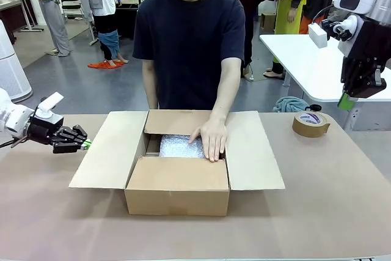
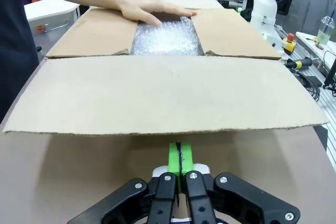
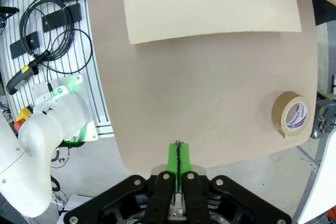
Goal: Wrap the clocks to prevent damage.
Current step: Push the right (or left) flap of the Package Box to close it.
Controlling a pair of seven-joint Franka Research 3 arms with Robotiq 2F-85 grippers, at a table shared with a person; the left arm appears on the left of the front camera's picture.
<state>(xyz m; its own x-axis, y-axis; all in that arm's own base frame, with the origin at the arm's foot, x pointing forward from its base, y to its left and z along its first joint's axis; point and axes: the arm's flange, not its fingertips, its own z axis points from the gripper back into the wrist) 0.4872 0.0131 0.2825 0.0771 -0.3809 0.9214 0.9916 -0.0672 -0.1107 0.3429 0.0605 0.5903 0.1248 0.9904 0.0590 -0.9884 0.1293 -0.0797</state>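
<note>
Nearest you, open-topped brown cardboard box (image 1: 177, 194) holds clear bubble wrap (image 1: 174, 147) under the person's hand (image 1: 212, 140); your left gripper (image 1: 87, 144) and right gripper (image 1: 346, 102) sit closed, empty.

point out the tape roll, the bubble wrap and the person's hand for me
tape roll (image 1: 309, 128), front view, on its brown outer wall
bubble wrap (image 1: 176, 147), front view, on the bare patch inside the box, beside the hand
person's hand (image 1: 212, 136), front view, on the back of the hand

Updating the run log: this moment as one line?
left gripper: shut, empty, low beside cardboard box | right gripper: shut, empty, raised high | person's hand: on bubble wrap inside box | tape roll: on table
</note>
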